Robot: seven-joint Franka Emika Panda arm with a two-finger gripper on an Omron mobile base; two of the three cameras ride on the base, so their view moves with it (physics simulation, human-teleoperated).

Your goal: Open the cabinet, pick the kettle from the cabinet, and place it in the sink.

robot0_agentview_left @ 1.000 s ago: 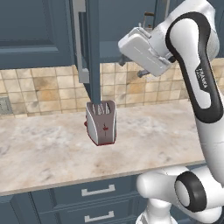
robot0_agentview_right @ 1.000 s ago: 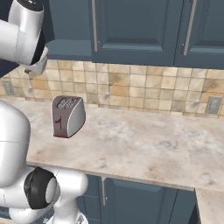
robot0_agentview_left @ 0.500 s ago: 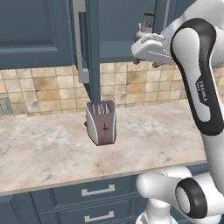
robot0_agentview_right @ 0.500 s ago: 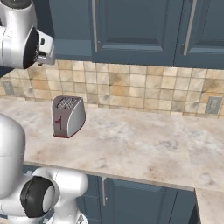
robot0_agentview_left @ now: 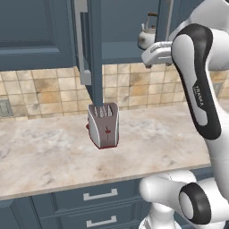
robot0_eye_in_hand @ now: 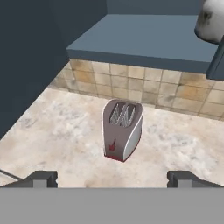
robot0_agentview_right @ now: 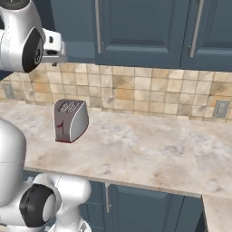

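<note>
Reaching risks knocking the kettle [robot0_agentview_left: 146, 36] over; it sits on the open cabinet [robot0_agentview_left: 94, 49] shelf, upper right of the hand view; end effector [robot0_eye_in_hand: 113, 178] spread and empty, aimed down toward the toaster [robot0_eye_in_hand: 123, 129] on the surface [robot0_eye_in_hand: 65, 131]; the door edge stands close.

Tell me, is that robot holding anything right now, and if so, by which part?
Nothing is held. The gripper is open, its fingertips wide apart with only air between them, above the toaster. The kettle sits untouched on the open cabinet's shelf.

Both base views flank the toaster [robot0_agentview_left: 103, 125]; hand view looks down on it.
</note>
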